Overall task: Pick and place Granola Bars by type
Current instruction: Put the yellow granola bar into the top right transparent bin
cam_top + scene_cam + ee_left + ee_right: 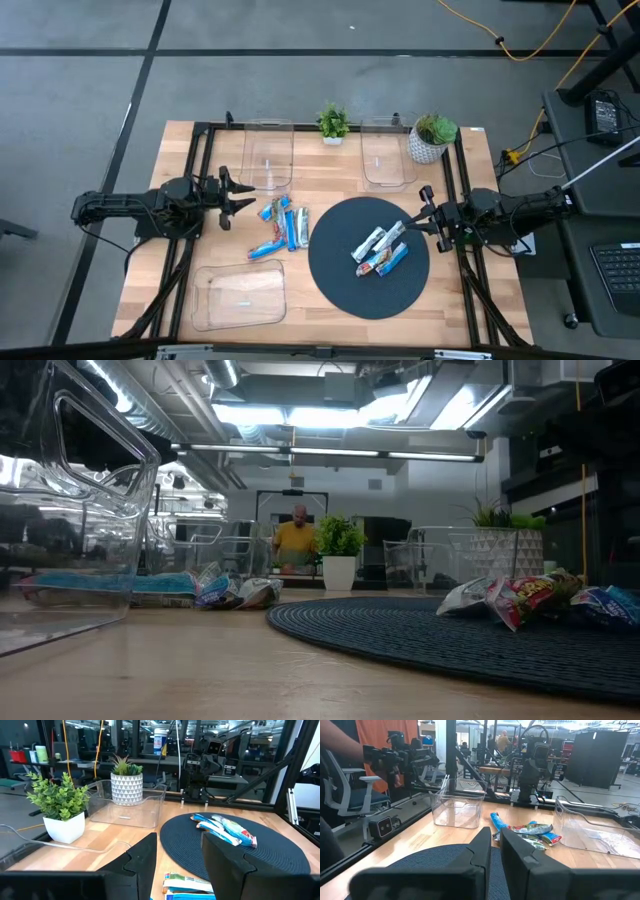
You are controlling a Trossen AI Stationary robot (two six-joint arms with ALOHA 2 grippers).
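Wooden desk (330, 310) seen from above, two clusters of Granola Bars.

First cluster (282, 228): left of centre frame, on bare wood just off the left edge of the round dark mat (345, 285). Blue and pale wrappers. Several bars lie with long axes running up-down the frame, side by side; one blue bar below them lies nearly across the frame.

Second cluster (381, 250): on the mat, centre-right of frame. Silver-white, red-orange and blue wrappers, long axes all slanted from lower left to upper right, roughly parallel, touching or overlapping.

Left tool (238, 196): left of frame, just beside the first cluster, fingers spread apart, gripping nothing. Left wrist view confirms the gap between its dark fingers (227, 865).

Right tool (426, 212): right edge of the mat, near the second cluster. Its fingers (482, 850) stand close together with a thin slit between them, nothing gripped.

Three clear trays: two at upper centre (268, 155) (388, 152), one at lower left (238, 297). Two potted plants (333, 123) (432, 135) along the top edge.

Low view alone shows the bars' crumpled wrapper ends and a person in yellow (295, 538) in the room behind; both tools appear there.
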